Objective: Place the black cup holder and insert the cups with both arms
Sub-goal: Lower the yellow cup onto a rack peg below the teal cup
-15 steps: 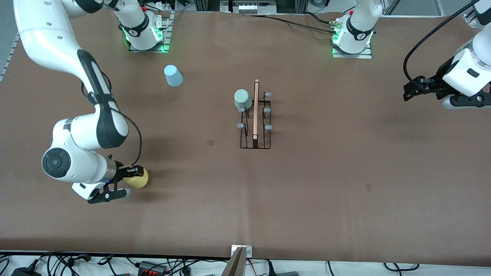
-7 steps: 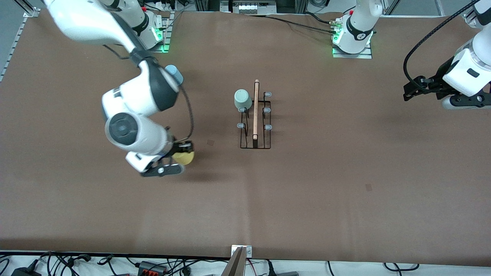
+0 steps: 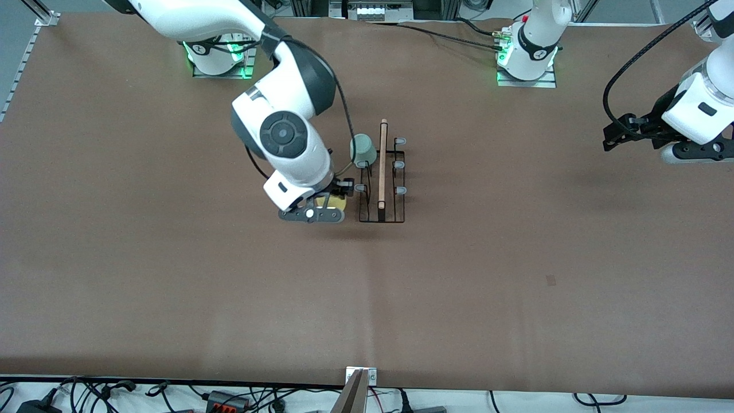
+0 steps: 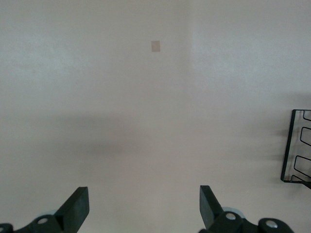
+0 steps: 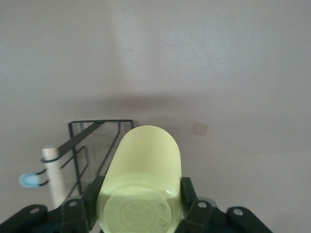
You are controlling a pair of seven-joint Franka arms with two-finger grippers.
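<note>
1. My right gripper is clenched on the yellow cup, carried sideways just beside the black cup holder at its end nearer the front camera.
2. The holder stands mid-table; a mint green cup already sits on a peg on the right arm's side.
3. I judge this the second insertion: next I must line the cup's mouth up with a free peg and lower it on.
4. My left gripper waits with fingers spread wide, empty, over bare table at the left arm's end.

Robot lab: bolted arm bases, cabling.
</note>
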